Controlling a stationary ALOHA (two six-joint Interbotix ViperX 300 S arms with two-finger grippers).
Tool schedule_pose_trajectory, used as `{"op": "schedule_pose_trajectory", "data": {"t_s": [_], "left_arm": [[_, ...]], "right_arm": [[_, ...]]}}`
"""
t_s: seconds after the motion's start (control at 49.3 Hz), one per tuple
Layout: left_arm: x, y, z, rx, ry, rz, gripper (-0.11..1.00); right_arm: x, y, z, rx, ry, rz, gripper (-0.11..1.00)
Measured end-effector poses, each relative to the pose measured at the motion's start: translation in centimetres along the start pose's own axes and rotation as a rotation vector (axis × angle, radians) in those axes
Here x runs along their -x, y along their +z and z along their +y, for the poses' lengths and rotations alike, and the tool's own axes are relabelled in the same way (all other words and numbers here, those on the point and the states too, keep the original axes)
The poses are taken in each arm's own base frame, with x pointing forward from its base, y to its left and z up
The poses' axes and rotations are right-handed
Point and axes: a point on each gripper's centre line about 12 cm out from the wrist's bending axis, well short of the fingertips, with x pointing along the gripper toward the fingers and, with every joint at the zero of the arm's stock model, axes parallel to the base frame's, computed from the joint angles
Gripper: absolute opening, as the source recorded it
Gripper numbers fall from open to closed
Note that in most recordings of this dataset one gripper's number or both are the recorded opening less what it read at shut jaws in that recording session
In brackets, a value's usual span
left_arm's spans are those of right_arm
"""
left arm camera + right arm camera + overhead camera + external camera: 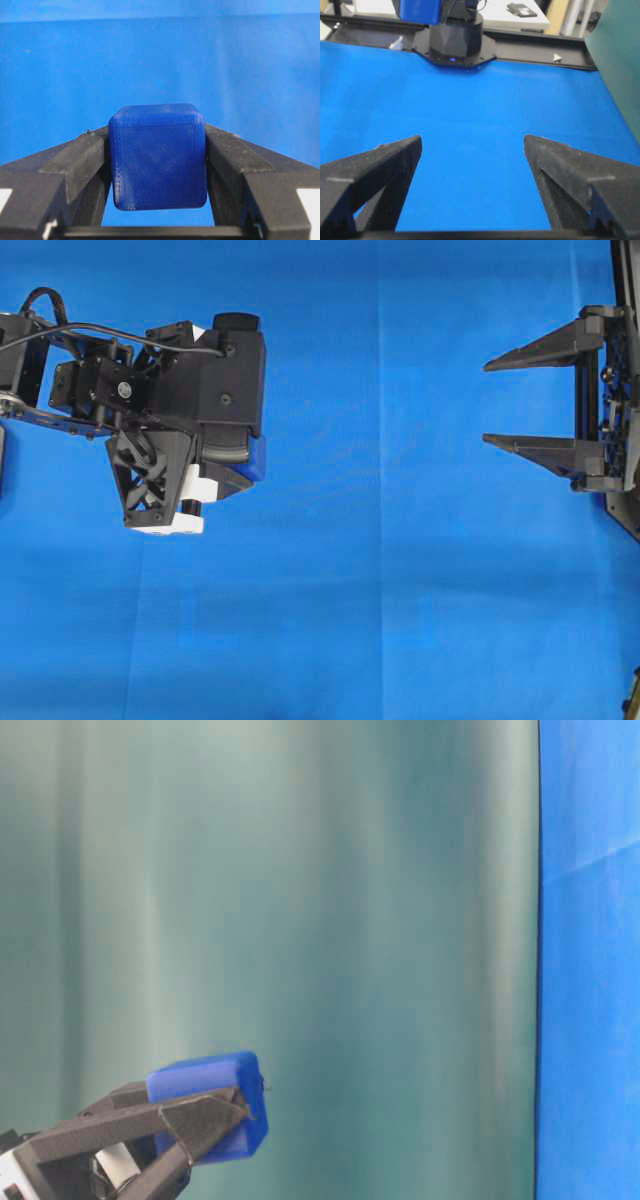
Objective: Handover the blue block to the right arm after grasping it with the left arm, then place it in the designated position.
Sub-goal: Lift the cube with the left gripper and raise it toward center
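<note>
Item: blue block, clamped between the fingers of the left arm, raised off the blue surface; from overhead only a corner peeks out beneath the wrist. Right arm at three o'clock, well apart, fingers spread wide, holding nothing, tips aimed toward nine o'clock. Step in hand, by judgement: the handover. Bring the block between the open fingers so they close on its free faces; release only once they hold it. Open sheet lies between the arms; the right arm sits near the sheet's three o'clock edge.
</note>
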Motion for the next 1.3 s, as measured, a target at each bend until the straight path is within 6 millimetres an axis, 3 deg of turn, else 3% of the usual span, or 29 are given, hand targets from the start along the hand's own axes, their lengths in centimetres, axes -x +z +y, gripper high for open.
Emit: {"op": "schedule_pose_trajectory", "data": {"t_s": [0.264,0.608,0.892,1.298], "left_arm": [[0.4,0.0,0.0,0.001,-0.004,-0.075,0.46],[3.2,-1.3,0.0,-0.02,-0.022,-0.454,0.46],[3.5,-2.8,0.1,-0.036,-0.03,-0.71,0.46],[3.5,-2.8,0.1,-0.037,-0.031,-0.759,0.46]], "right_arm": [[0.0,0.0,0.0,-0.001,0.0,0.002,0.96],[0.0,0.0,0.0,0.0,0.0,0.0,0.96],[0.0,0.0,0.0,-0.001,0.0,0.0,0.96],[0.0,0.0,0.0,-0.001,0.0,0.0,0.96]]}}
